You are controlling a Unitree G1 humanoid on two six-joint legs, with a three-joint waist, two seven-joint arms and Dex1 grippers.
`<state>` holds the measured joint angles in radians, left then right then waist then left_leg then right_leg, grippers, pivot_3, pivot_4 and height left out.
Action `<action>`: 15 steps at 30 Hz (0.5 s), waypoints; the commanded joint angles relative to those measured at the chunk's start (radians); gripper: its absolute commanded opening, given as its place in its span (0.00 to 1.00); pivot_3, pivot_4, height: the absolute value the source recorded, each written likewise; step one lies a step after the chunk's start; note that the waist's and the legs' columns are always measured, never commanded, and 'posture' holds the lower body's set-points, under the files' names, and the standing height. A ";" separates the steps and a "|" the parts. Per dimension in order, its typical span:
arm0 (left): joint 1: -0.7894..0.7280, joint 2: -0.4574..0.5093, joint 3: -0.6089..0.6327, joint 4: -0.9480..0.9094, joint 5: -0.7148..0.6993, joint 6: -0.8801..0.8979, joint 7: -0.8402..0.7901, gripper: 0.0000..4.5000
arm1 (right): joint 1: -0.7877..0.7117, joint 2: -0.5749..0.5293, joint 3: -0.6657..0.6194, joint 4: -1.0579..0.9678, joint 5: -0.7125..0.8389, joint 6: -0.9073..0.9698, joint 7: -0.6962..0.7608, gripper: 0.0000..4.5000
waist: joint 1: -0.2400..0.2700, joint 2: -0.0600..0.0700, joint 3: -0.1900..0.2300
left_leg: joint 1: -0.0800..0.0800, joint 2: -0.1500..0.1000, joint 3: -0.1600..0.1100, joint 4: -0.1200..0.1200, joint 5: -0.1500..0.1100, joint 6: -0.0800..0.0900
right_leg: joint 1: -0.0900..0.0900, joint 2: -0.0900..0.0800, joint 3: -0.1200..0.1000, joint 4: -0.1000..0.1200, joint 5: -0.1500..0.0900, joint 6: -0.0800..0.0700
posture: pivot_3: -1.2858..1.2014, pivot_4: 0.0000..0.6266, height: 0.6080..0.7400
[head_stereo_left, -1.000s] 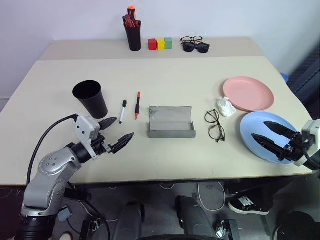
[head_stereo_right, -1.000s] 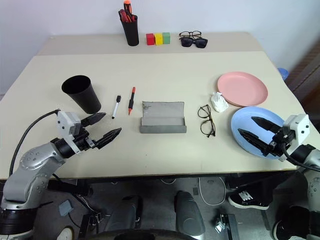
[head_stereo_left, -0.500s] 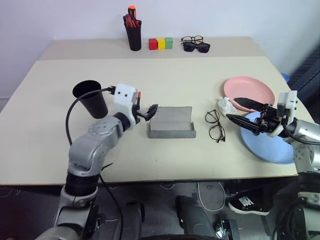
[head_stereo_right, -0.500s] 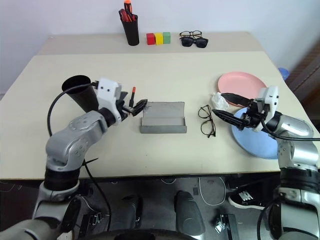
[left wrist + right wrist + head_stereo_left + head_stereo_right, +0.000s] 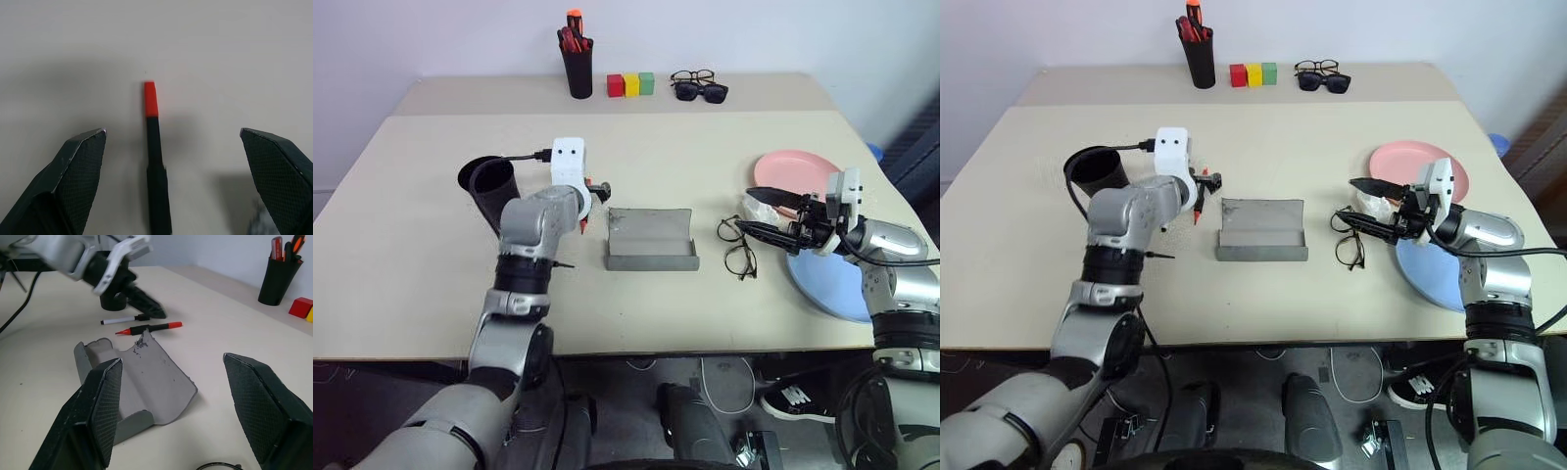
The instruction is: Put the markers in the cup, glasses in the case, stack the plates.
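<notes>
The table [image 5: 636,294] was seen with broad bare room along its near edge and across its middle. The light blue plate [image 5: 827,284] lay near the right edge, overlapping the salmon pink plate [image 5: 793,168] behind it. The grey case [image 5: 650,239] stood open at the centre, its lid raised. The black cup [image 5: 494,191] stood left of it, partly hidden by the left arm. The wire-framed glasses [image 5: 738,245] lay between case and plates.

The left gripper [image 5: 176,181] was held just above the table, fingers spread wide, nothing gripped; the black marker with red-orange cap [image 5: 155,161] lay between them, untouched. The white marker [image 5: 120,320] lay just beside it. The right gripper [image 5: 762,212] hovered over the glasses, fingers [image 5: 98,406] well apart, holding nothing.
</notes>
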<state>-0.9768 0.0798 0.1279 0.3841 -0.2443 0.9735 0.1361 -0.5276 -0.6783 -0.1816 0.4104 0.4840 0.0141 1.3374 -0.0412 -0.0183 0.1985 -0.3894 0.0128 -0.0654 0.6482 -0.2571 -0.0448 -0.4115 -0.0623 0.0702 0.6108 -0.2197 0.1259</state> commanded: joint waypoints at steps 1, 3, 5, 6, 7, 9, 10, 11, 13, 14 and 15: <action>-0.098 -0.018 0.042 0.147 0.018 -0.086 0.031 1.00 | -0.007 0.007 -0.016 -0.033 0.007 -0.015 -0.013 0.74 | 0.000 0.000 0.000 | 0.000 0.000 0.000 0.000 0.000 0.000 | 0.000 0.000 0.000 0.000 0.000 0.001 | 0.52 0.24 1.00; -0.150 -0.025 0.067 0.251 0.021 -0.125 0.054 1.00 | 0.003 0.007 -0.019 -0.038 0.008 -0.016 -0.015 0.74 | 0.000 0.000 0.000 | 0.000 0.000 0.000 -0.001 0.000 0.000 | -0.001 0.000 0.000 0.000 0.000 0.001 | 0.52 0.24 1.00; -0.200 -0.031 0.104 0.357 0.013 -0.159 0.078 1.00 | 0.011 0.006 -0.023 -0.043 0.008 -0.015 -0.021 0.74 | -0.002 0.000 0.000 | 0.000 0.000 0.000 -0.001 0.000 0.000 | -0.001 0.000 0.000 0.000 0.000 0.002 | 0.52 0.24 1.00; -0.222 -0.031 0.120 0.407 0.008 -0.176 0.087 1.00 | 0.015 0.005 -0.024 -0.047 0.009 -0.014 -0.024 0.74 | -0.002 0.000 0.000 | 0.000 0.000 0.000 -0.001 0.000 0.000 | -0.001 0.000 0.000 0.000 0.000 0.002 | 0.52 0.24 1.00; -0.244 -0.031 0.136 0.453 0.003 -0.192 0.097 1.00 | 0.019 0.006 -0.025 -0.050 0.010 -0.014 -0.028 0.74 | -0.002 0.000 0.000 | 0.000 0.000 0.000 -0.001 0.000 0.000 | -0.001 0.000 0.000 0.000 0.000 0.002 | 0.52 0.24 1.00; -0.290 -0.031 0.177 0.548 -0.008 -0.224 0.133 1.00 | 0.029 0.006 -0.029 -0.056 0.011 -0.015 -0.035 0.74 | -0.002 0.000 0.000 | -0.001 0.000 0.000 -0.001 0.000 -0.001 | -0.002 0.000 0.000 0.000 0.000 0.002 | 0.52 0.24 1.00; -0.310 -0.030 0.196 0.590 -0.013 -0.240 0.152 1.00 | 0.035 0.007 -0.030 -0.058 0.012 -0.017 -0.037 0.74 | -0.001 0.000 0.000 | -0.001 0.000 0.000 -0.001 0.000 -0.001 | -0.001 0.000 0.000 0.000 0.000 0.002 | 0.52 0.24 1.00; -0.326 -0.028 0.208 0.623 -0.016 -0.253 0.163 1.00 | 0.039 0.007 -0.030 -0.061 0.012 -0.018 -0.040 0.74 | -0.001 -0.001 0.000 | -0.001 0.000 0.000 -0.001 0.000 -0.001 | -0.002 0.000 0.000 0.000 0.000 0.002 | 0.52 0.24 1.00; -0.357 -0.021 0.236 0.691 -0.021 -0.295 0.206 1.00 | 0.049 0.008 -0.034 -0.068 0.013 -0.020 -0.051 0.74 | -0.001 -0.001 0.000 | -0.001 0.000 0.000 -0.001 0.000 -0.001 | -0.002 0.000 0.000 0.000 0.000 0.003 | 0.52 0.24 1.00; -0.370 -0.018 0.252 0.722 -0.027 -0.308 0.224 1.00 | 0.054 0.009 -0.035 -0.071 0.013 -0.021 -0.057 0.74 | -0.001 -0.001 0.000 | -0.001 -0.001 0.000 -0.001 0.000 -0.001 | -0.002 -0.001 0.000 0.000 0.000 0.003 | 0.52 0.24 1.00; -0.380 -0.015 0.264 0.747 -0.032 -0.317 0.235 0.94 | 0.058 0.009 -0.037 -0.075 0.013 -0.021 -0.063 0.75 | -0.002 -0.001 0.000 | -0.001 -0.001 0.000 -0.001 0.000 -0.001 | -0.002 -0.001 0.000 0.000 0.000 0.003 | 0.52 0.24 1.00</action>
<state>-1.3142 0.0535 0.3715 1.1087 -0.2589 0.6883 0.3447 -0.4696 -0.6692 -0.1855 0.3773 0.4846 0.0117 1.2839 -0.0427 -0.0189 0.1989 -0.3907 0.0121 -0.0650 0.6470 -0.2567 -0.0457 -0.4132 -0.0629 0.0703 0.6105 -0.2196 0.1293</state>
